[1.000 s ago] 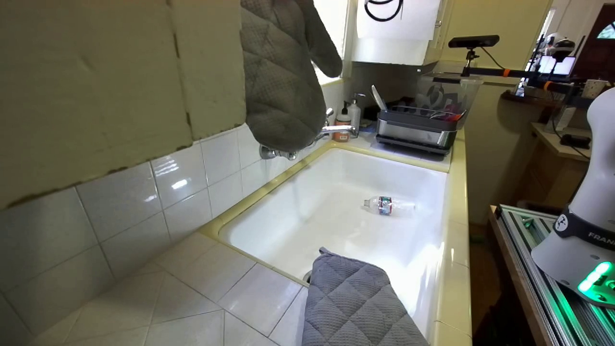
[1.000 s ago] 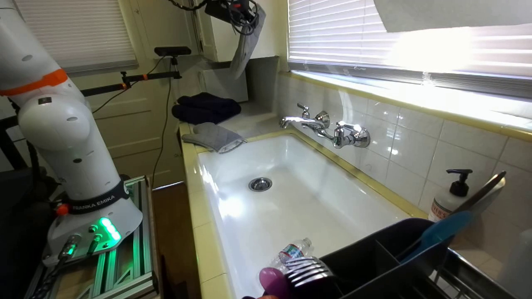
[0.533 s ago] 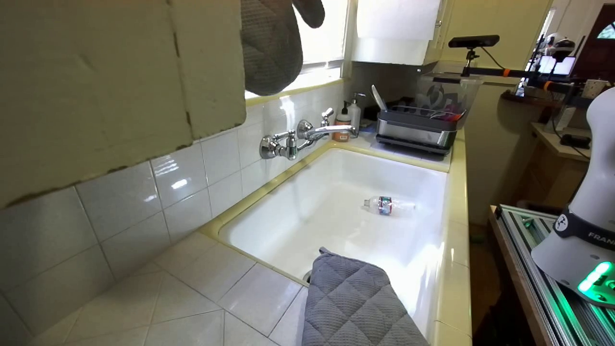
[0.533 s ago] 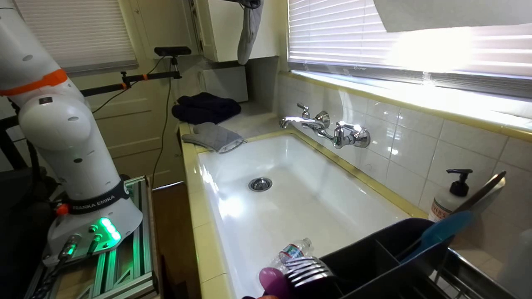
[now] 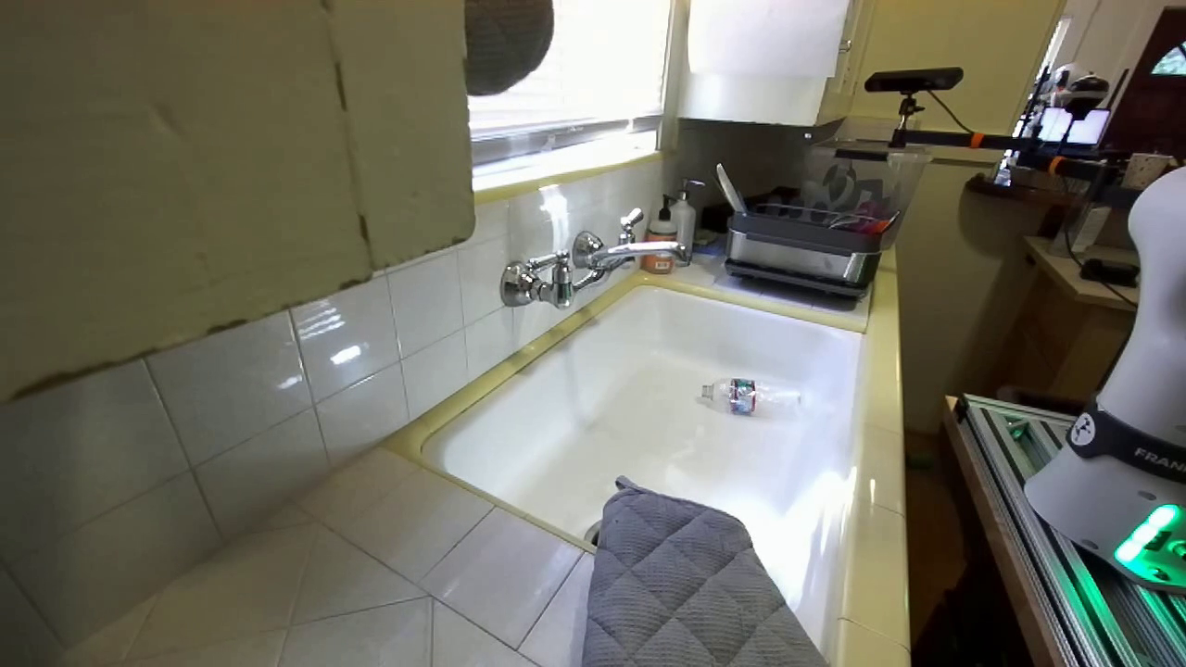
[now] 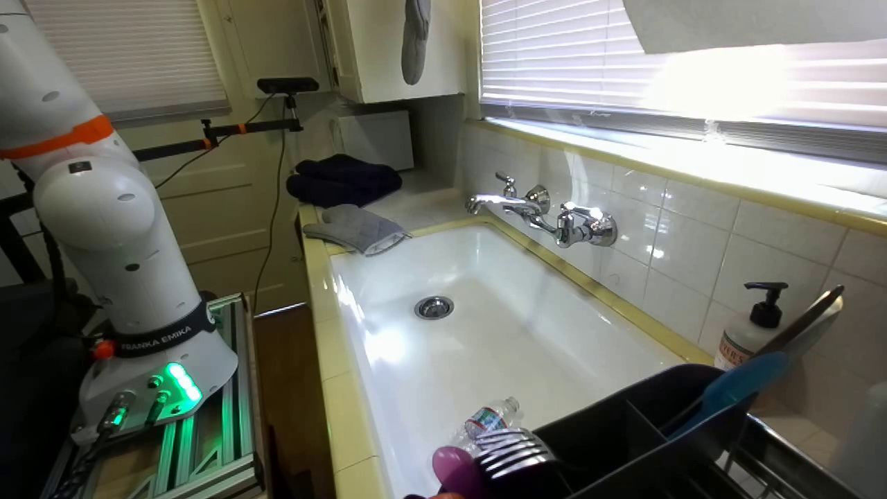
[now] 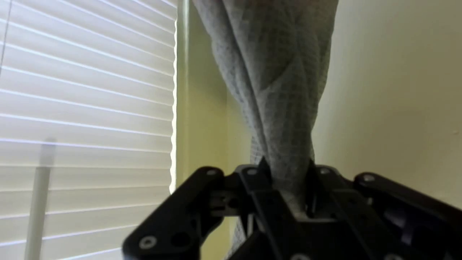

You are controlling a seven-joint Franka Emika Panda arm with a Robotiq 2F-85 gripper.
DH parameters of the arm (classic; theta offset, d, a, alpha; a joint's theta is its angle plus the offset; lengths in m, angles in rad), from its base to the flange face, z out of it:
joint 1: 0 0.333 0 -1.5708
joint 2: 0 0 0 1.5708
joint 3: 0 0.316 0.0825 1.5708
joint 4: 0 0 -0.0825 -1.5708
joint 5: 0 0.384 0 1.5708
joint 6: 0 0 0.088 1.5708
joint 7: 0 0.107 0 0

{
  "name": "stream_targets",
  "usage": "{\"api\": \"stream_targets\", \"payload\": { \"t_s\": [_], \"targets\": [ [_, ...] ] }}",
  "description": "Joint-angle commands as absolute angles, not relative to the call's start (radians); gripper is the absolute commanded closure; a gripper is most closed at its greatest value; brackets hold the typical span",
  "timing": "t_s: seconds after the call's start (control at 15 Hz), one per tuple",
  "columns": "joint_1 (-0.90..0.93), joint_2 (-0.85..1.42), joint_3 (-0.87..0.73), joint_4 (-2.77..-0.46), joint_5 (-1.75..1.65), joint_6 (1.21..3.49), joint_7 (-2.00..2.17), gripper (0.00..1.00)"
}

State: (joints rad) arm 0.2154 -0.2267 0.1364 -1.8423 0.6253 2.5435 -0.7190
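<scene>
Grey and quilted, 1 oven mitt (image 7: 285, 97) is pinched by the pincer (image 7: 290, 173) and held high near the window blinds (image 7: 90, 108); 1 clear bottle (image 5: 743, 396) is seen lying in the sink (image 5: 630, 445).

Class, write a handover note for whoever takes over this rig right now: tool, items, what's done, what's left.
Tool: shut on a grey oven mitt; out of frame in both exterior views.
Items: the oven mitt hangs in the air. A second mitt lies at the corner of the sink; a bottle lies on its side in it.
Done: oven mitt gripped and held up high.
Left: oven mitt not yet set down or released.
</scene>
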Motion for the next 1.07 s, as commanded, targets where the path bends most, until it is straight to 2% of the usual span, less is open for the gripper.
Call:
{"api": "stream_targets", "payload": {
  "t_s": [0.0,1.0],
  "targets": [
    [0.241,-0.203,0.127,-1.770,0.546,2.542,-0.731,0.96],
    [0.251,-0.182,0.134,-1.598,0.335,2.592,-0.716,0.96]
  ]
}}
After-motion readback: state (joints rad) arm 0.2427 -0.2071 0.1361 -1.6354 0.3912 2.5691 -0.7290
